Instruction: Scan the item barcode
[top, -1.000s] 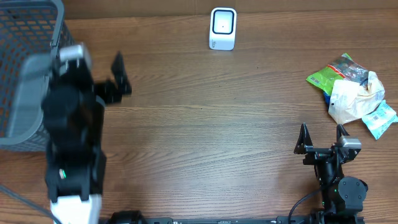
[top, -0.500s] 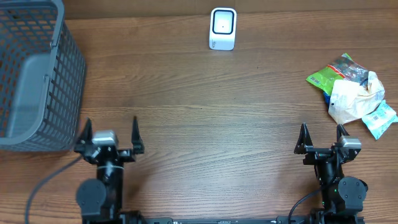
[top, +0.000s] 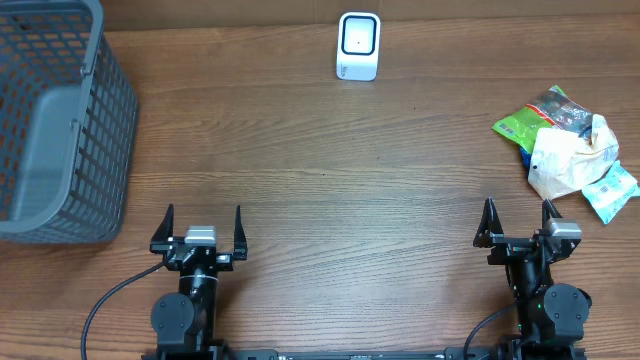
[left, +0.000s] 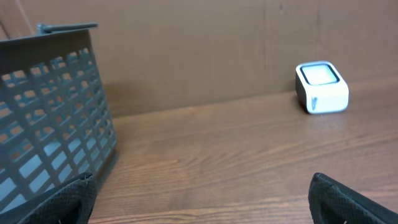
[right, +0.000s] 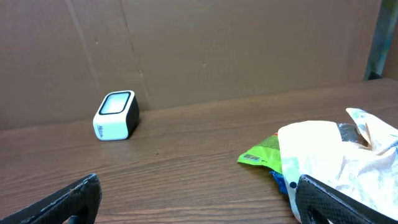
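A: Start near. How do the tools stand?

B: The right gripper (top: 518, 222) sits at the near edge, its black fingers spread wide, holding nothing and touching nothing. The left gripper (top: 201, 226) is the same, across the table.

A: And the items?

B: A heap of crinkled plastic snack packets, white, green and blue (top: 568, 152), lies just beyond the right gripper and slightly to its right. The left arm is well apart from it, so I judge the pick falls to the right arm.

A: Long axis?

B: Too crumpled to tell; a barcode shows on the pale blue packet.

A: Farther out?

B: The small white box-shaped scanner with a dark face (top: 358, 45), at the far edge between the arms. The grey mesh plastic basket (top: 60, 130) stands far left.
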